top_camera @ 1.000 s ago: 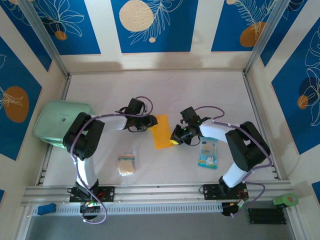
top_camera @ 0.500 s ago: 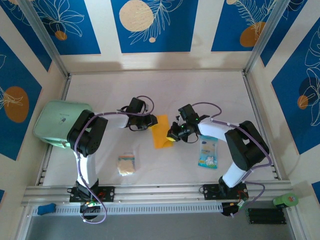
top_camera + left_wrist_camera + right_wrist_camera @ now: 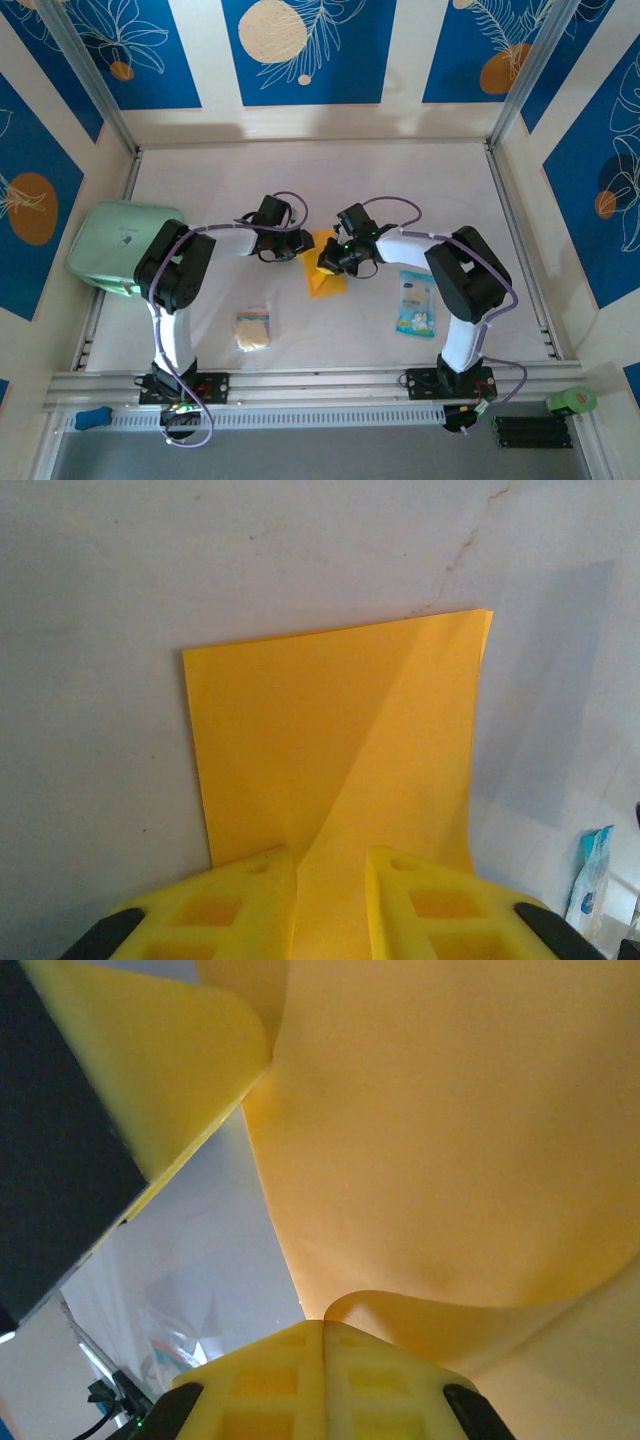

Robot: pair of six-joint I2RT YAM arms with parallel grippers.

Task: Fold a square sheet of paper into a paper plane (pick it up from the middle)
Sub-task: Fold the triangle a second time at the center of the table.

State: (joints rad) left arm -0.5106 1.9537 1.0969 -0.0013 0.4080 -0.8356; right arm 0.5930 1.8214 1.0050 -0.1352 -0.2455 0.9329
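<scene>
The square sheet of paper (image 3: 326, 281) is orange-yellow and lies mid-table, partly folded over itself. In the left wrist view the sheet of paper (image 3: 330, 720) spreads flat ahead, with a diagonal crease running into the gap of my left gripper (image 3: 330, 858). Its yellow fingers stand slightly apart with the paper between them. My right gripper (image 3: 323, 1322) is shut on an edge of the paper (image 3: 450, 1140), which curls up and over from its fingertips. From above, the left gripper (image 3: 300, 243) and right gripper (image 3: 330, 262) sit close together over the sheet's upper part.
A light-blue and white packet (image 3: 415, 303) lies right of the paper. A small beige spongy square (image 3: 253, 329) sits near the front left. A pale green container (image 3: 120, 245) stands at the left edge. Patterned walls enclose the table.
My right gripper has swung left toward the left gripper, carrying the paper's right edge over the sheet. The visible paper is about as wide as before. The left jaws have narrowed a little.
</scene>
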